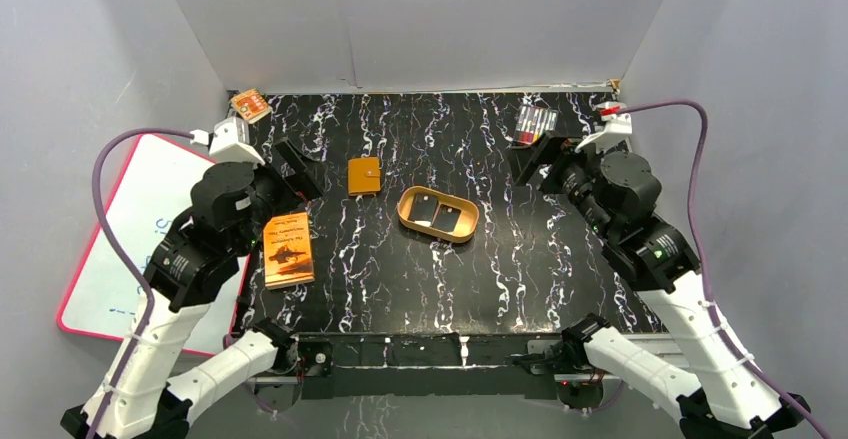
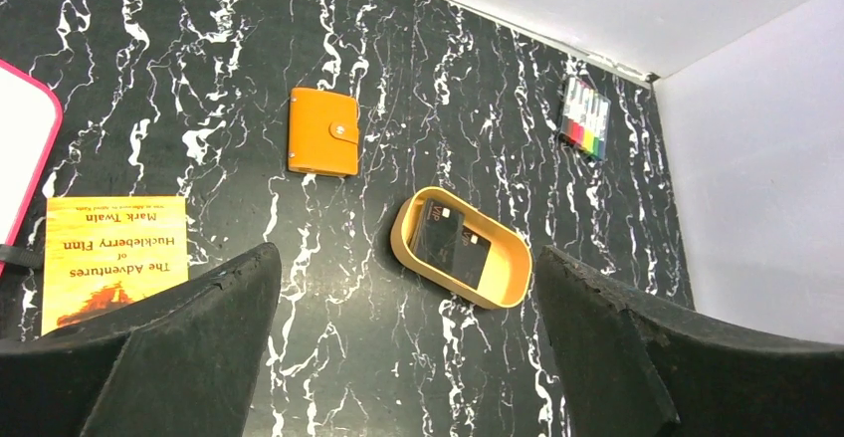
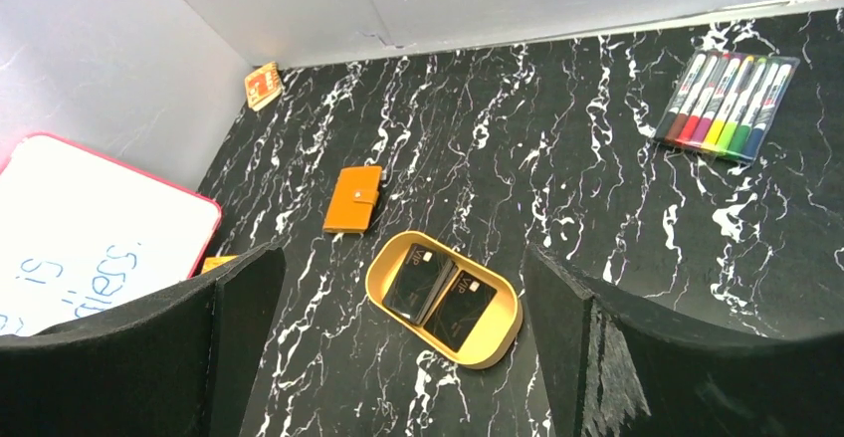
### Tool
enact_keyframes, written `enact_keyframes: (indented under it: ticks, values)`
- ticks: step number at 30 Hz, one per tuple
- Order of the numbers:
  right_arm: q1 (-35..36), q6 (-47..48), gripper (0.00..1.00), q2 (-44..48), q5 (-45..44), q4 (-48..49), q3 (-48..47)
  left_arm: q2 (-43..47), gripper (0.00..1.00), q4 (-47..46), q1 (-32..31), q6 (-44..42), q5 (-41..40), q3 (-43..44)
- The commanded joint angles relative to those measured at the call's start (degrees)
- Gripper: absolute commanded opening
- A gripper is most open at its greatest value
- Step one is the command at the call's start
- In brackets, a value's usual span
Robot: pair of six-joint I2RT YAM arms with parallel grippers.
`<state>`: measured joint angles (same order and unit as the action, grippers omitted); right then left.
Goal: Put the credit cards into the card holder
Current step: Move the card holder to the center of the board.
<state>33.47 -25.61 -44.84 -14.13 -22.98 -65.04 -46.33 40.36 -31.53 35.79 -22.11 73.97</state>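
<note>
The card holder (image 1: 364,175) is a small orange-brown wallet with a snap tab. It lies closed on the black marble table and also shows in the left wrist view (image 2: 323,131) and the right wrist view (image 3: 353,199). Black credit cards (image 1: 437,212) lie overlapping inside a tan oval tray (image 1: 403,205), to the right of and nearer than the holder. The cards (image 2: 453,243) (image 3: 443,295) and tray (image 2: 506,263) (image 3: 500,329) show in both wrist views. My left gripper (image 1: 298,167) (image 2: 406,258) is open and empty, raised left of the holder. My right gripper (image 1: 535,155) (image 3: 403,253) is open and empty, raised right of the tray.
An orange printed book (image 1: 287,249) (image 2: 114,258) lies at the left, beside a pink-edged whiteboard (image 1: 140,229) (image 3: 90,218). A pack of coloured markers (image 1: 536,122) (image 3: 732,107) lies at the back right. A small orange packet (image 1: 250,106) sits in the back left corner. Grey walls enclose the table.
</note>
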Motion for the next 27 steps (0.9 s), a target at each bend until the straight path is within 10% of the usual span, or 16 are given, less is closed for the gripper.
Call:
enact_keyframes:
  ticks: [1, 19, 27]
  values:
    - [0.15, -1.49, 0.99, -0.79, 0.66, 2.76, -0.46, 3.94, 0.96, -2.42, -0.11, 0.21, -0.72, -1.02]
    - [0.10, -0.95, 0.99, -4.29, -1.00, 0.10, -1.69, 6.71, 0.96, -3.91, -0.11, -3.03, 0.19, -5.21]
    - [0.11, -3.30, 0.98, -10.72, -0.79, -5.27, -2.94, -6.05, 0.96, -4.01, -0.11, -3.72, -0.77, -5.51]
